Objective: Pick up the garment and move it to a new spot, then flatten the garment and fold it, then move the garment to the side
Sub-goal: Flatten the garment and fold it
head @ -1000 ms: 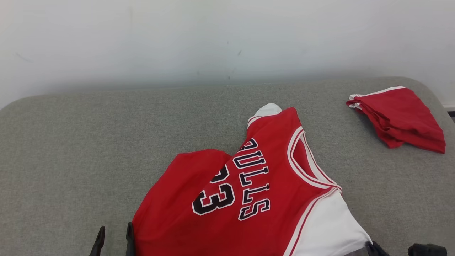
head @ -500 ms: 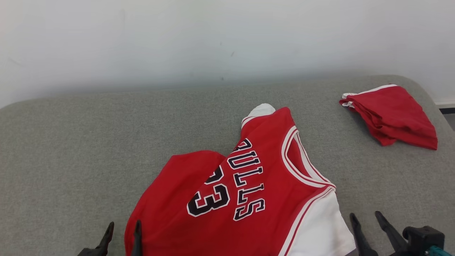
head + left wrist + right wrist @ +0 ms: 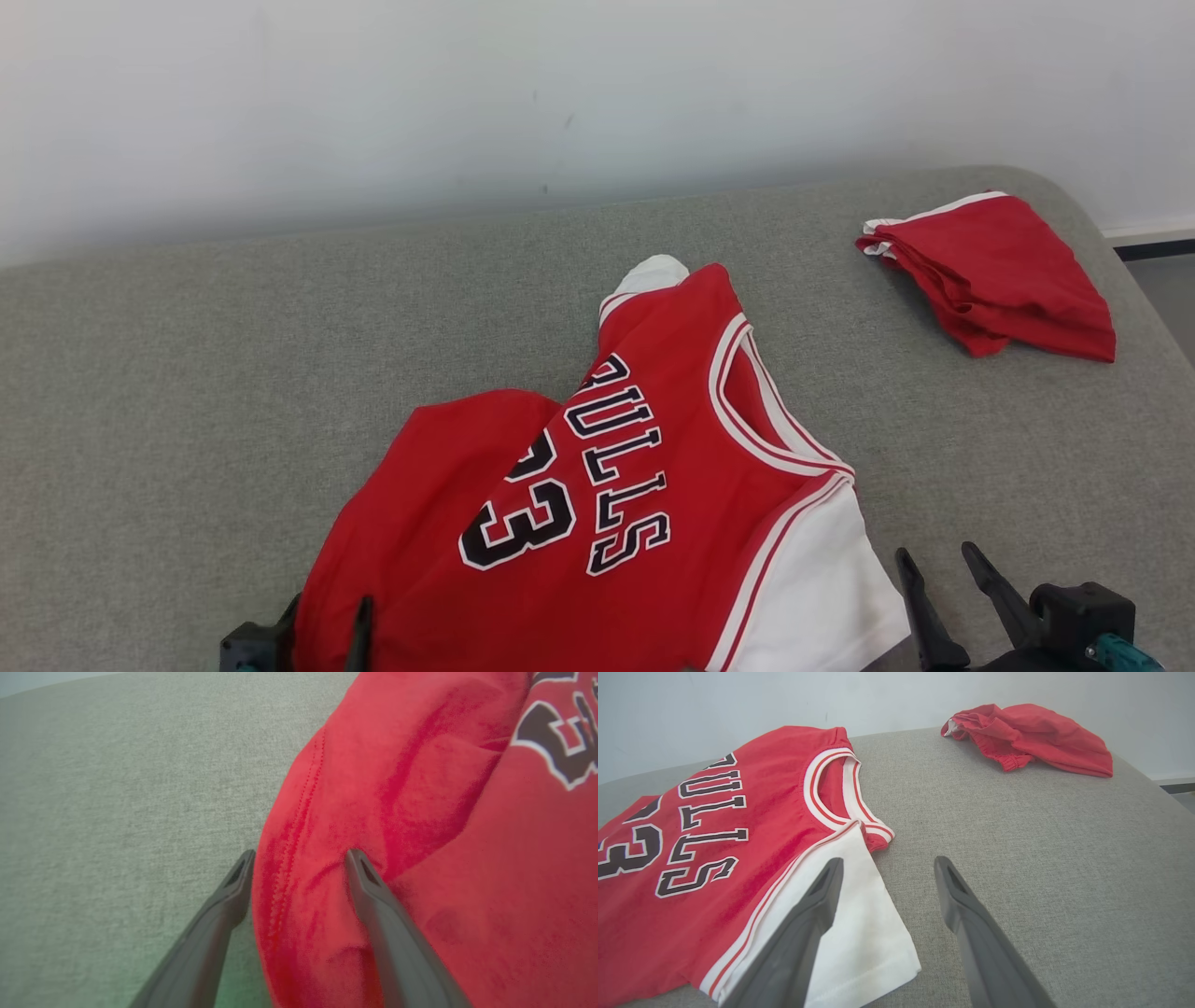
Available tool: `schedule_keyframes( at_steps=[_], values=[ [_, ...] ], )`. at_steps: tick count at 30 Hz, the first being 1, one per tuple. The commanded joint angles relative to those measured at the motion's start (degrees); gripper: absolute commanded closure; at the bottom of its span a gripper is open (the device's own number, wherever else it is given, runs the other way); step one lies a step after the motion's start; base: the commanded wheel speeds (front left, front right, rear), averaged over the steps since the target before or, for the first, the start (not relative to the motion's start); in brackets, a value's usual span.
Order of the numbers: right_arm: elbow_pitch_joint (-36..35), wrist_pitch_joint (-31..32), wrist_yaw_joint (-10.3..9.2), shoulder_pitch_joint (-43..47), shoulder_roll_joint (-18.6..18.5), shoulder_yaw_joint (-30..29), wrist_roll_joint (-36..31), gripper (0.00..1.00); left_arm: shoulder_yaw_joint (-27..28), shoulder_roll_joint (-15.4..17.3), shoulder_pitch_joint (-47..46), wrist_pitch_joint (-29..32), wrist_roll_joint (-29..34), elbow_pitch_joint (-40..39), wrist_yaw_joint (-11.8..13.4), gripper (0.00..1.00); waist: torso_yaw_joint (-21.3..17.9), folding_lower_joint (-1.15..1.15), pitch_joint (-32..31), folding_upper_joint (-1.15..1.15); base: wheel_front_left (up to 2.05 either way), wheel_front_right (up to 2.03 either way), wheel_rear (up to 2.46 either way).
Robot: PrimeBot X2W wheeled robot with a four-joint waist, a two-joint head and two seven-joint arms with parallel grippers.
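Here's the jersey (image 3: 597, 504), red with white sleeves, lying face up near the front middle of the grey worktop (image 3: 187, 373), lettering and number on show. It looks placed in its spot, so the first step seems done, I'd say. Flat? Not quite. The bottom part bunches into a rumpled ridge on the robot's left, and the far sleeve (image 3: 649, 275) pokes out from under the shoulder.

The left gripper (image 3: 300, 858) is down at that rumpled hem, fingers spread wide, one on the bare grey fabric and the other over the red cloth, with nothing pinched between them. The right gripper (image 3: 887, 862) hangs just beside the near white sleeve (image 3: 850, 924), fingers wide apart and holding nothing.

So by my reading we're in the smoothing stage. Straightening the hem and freeing that far sleeve come first, then the fold and the move aside are left.

A second red garment (image 3: 994, 275) sits bundled at the far right corner, well apart.
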Motion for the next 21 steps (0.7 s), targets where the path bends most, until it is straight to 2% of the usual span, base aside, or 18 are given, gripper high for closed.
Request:
schedule_keyframes(
  at_steps=[1, 2, 3, 4, 10, 21],
  values=[
    [0.3, -0.4, -0.11, -0.5, 0.3, -0.1, -0.4, 0.0, -2.0, 0.0, -0.4, 0.3, -0.7, 1.2, -0.1, 0.0, -0.1, 0.0, 0.2, 0.0, 0.0, 0.0, 0.0],
    [0.4, -0.6, -0.11, -0.5, 0.3, -0.1, -0.4, 0.0, -3.6, 0.1, -0.7, 0.7, -1.5, 1.7, -0.1, 0.0, 0.0, 0.0, 0.3, 0.0, 0.0, 0.0, 0.0],
    [0.6, -0.7, -0.11, -0.6, 0.4, -0.1, -0.5, 0.0, -5.1, 0.2, -1.0, 1.4, -2.3, 2.3, -0.2, 0.62, 0.0, 0.0, 0.4, 0.0, 0.0, 0.0, 0.0],
    [0.7, -0.9, -0.11, -0.7, 0.4, -0.1, -0.5, 0.0, -6.9, 0.3, -1.3, 2.0, -3.2, 2.7, -0.2, 1.0, 0.0, 0.0, 0.5, 0.0, 0.0, 0.0, 0.0],
    [0.8, -1.4, -0.11, -1.9, 0.3, 0.1, -0.7, 0.0, -14.4, 3.6, -5.3, 2.3, -7.2, 0.9, -0.1, 1.0, 0.5, 0.0, 1.0, 0.0, 0.0, 0.0, 0.0],
    [2.4, -3.0, -0.11, -6.0, -0.1, 1.9, -0.8, 0.0, -19.8, 8.6, -18.3, 2.6, -14.0, -3.8, 0.0, 1.0, -0.1, 0.0, 3.6, 0.0, 0.0, 0.0, 0.0]
  ],
)
